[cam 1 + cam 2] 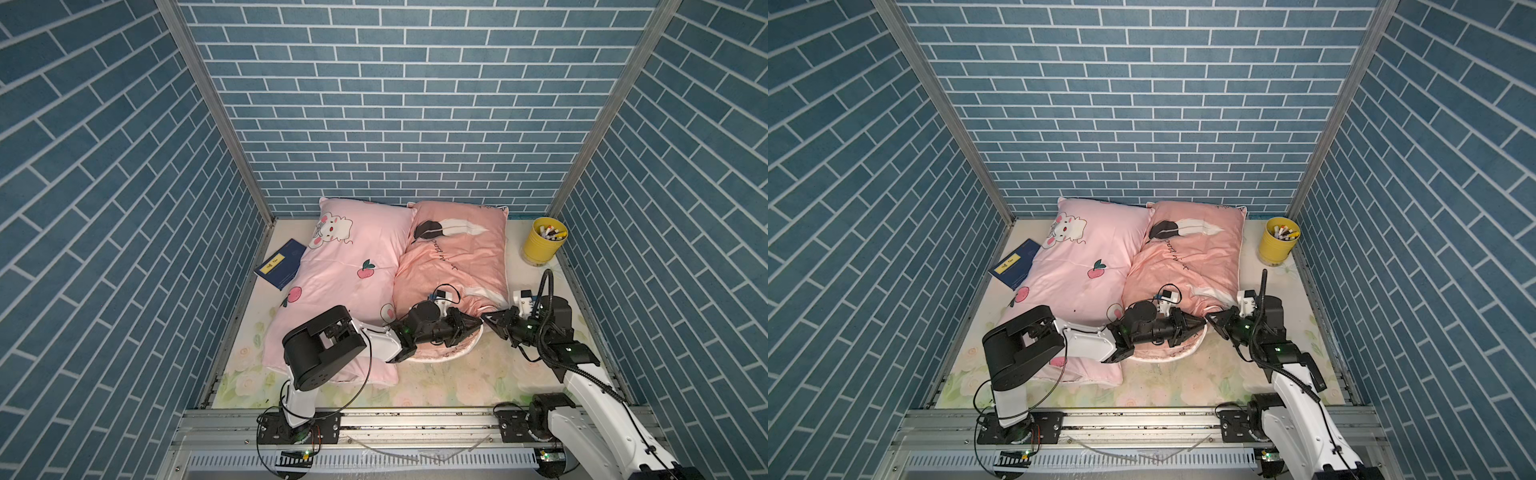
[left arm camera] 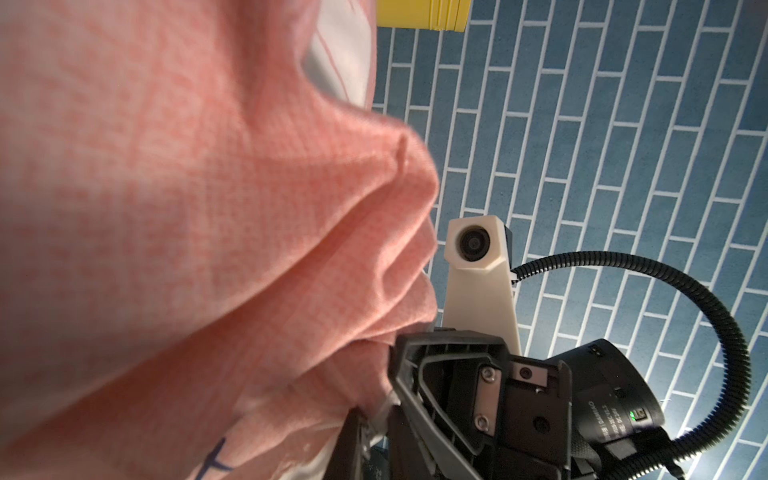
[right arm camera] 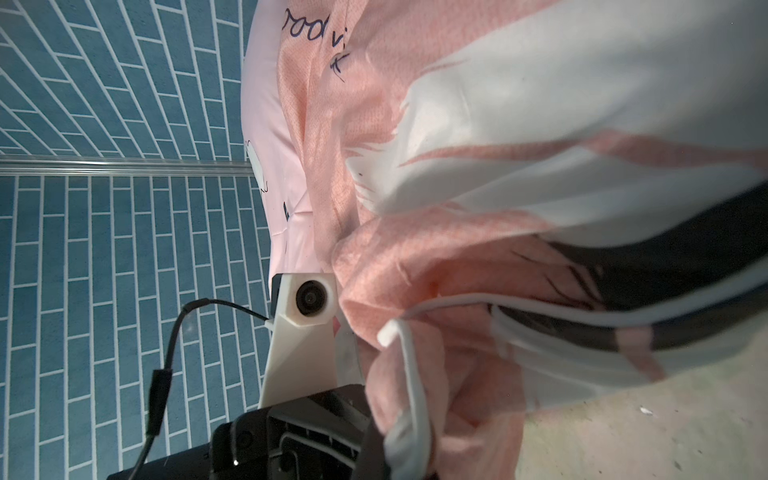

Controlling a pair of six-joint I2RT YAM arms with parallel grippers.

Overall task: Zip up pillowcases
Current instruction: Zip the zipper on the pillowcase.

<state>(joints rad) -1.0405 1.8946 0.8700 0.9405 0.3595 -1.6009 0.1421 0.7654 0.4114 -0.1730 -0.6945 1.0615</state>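
soft, light salmon-pink feather-print pillowcase, likely best pinched at hem | right gripper clamped on its corner | left gripper: cannot tell

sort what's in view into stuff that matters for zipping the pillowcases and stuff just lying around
For the job:
- salmon-pink stuffed feather-print pillow
- pale pink stuffed pillow with bunny and peach print
- left gripper and right gripper, both at the salmon pillow's near edge

Lying about:
- yellow round cup of markers
- dark blue flat booklet with a yellow label
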